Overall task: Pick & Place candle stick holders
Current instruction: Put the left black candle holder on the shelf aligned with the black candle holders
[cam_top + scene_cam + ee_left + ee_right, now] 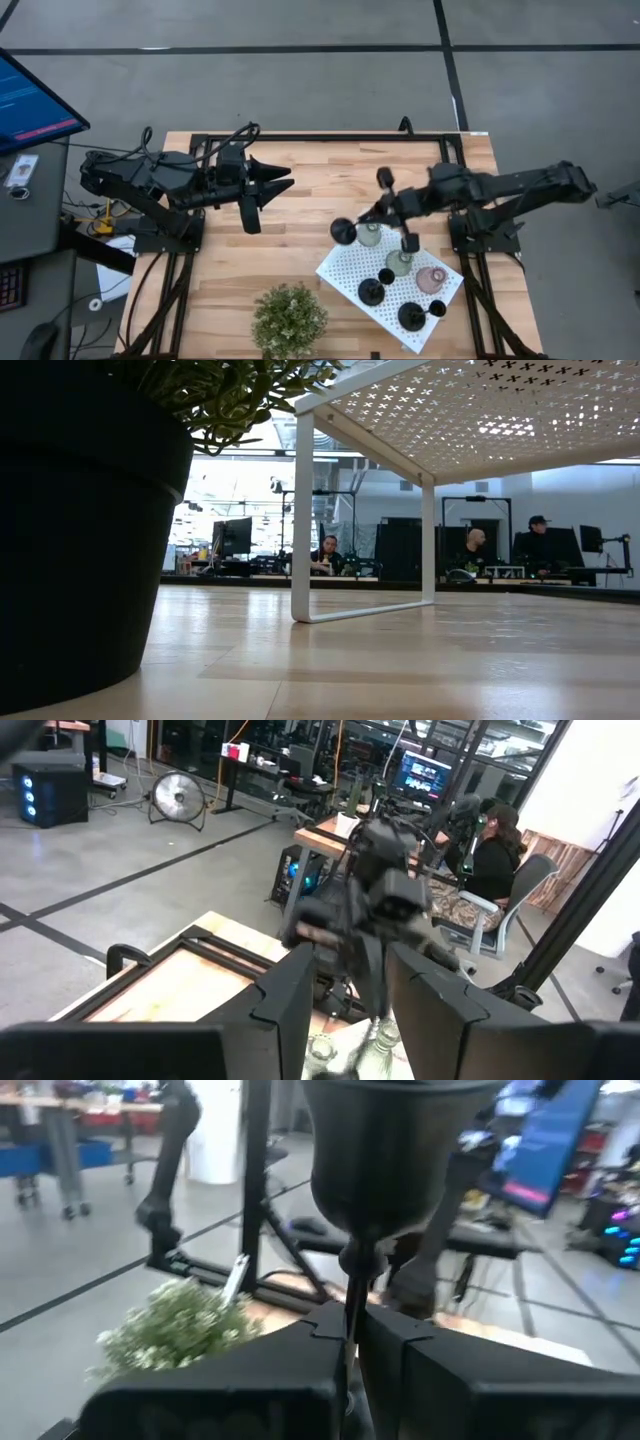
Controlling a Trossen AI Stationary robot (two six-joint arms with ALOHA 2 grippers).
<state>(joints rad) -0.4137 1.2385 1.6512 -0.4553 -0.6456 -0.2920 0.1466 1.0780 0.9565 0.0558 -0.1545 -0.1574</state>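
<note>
My right gripper (360,224) is shut on a black candle stick holder (343,231) over the far left corner of the white perforated board (340,268). The holder's dark cup (375,1150) fills the right wrist view, with its base hidden below the fingers. On the board stand two pale greenish holders (370,236) (400,263), a pinkish one (431,279) and two black ones (372,291) (412,316). My left gripper (275,183) waits open and empty at the table's far left, and it also shows in the left wrist view (345,990). My right gripper pinches the black holder's thin stem (352,1295), just below the cup, between its two fingers. The fingers come about level from the table's right and lie across the stem. The holder stands upright in the hold, cup up; its base is hidden by the fingers.
A bushy green potted plant (289,318) stands at the near edge, left of the board, and its dark pot (80,540) fills the low view's left. The board stands raised on thin white legs (300,520). Bare wood (220,270) lies at the table's left. People sit at desks beyond.
</note>
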